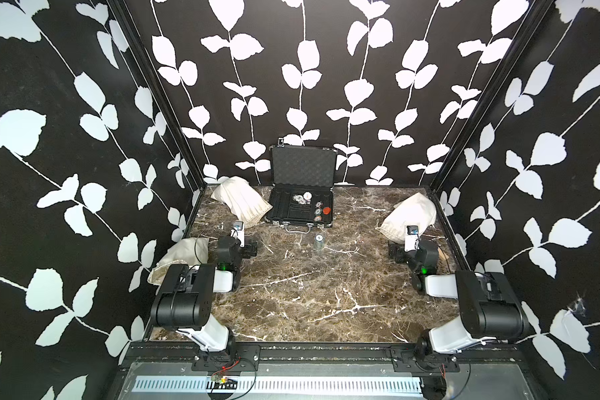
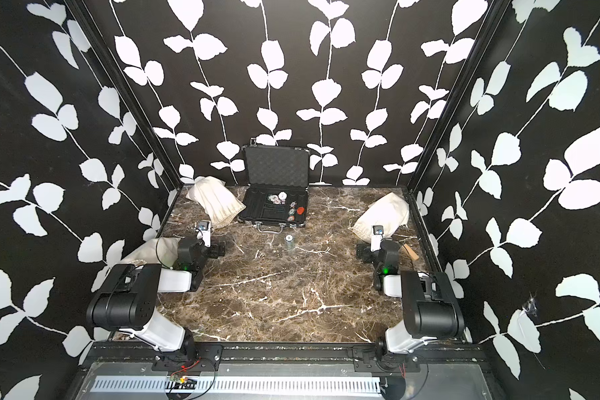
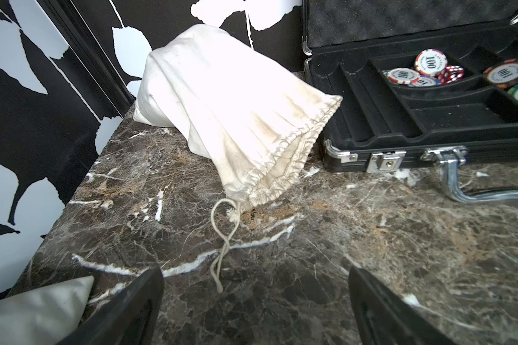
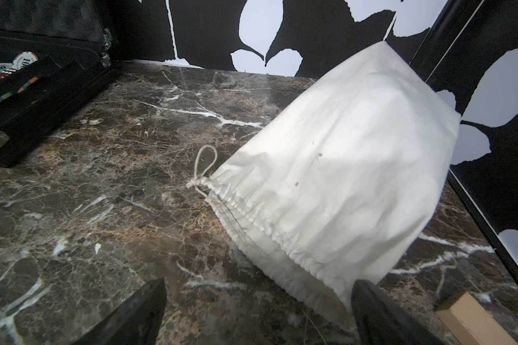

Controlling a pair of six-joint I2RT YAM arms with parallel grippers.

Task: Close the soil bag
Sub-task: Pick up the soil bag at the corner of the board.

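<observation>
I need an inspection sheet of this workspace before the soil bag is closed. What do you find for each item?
Surface: marble table; veined, so spills are hard to tell.
Job's things: three cloth bags. Stained bag lies with its mouth open and its drawstring loose. Right bag is not drawn tight. Third bag lies beside the left arm.
Clutter: open case with chips, small clear jar, wood block.
Hands: left hand and right hand open, empty.
Cables: black cable loops over the third bag.
Surroundings: leaf-pattern walls.
</observation>
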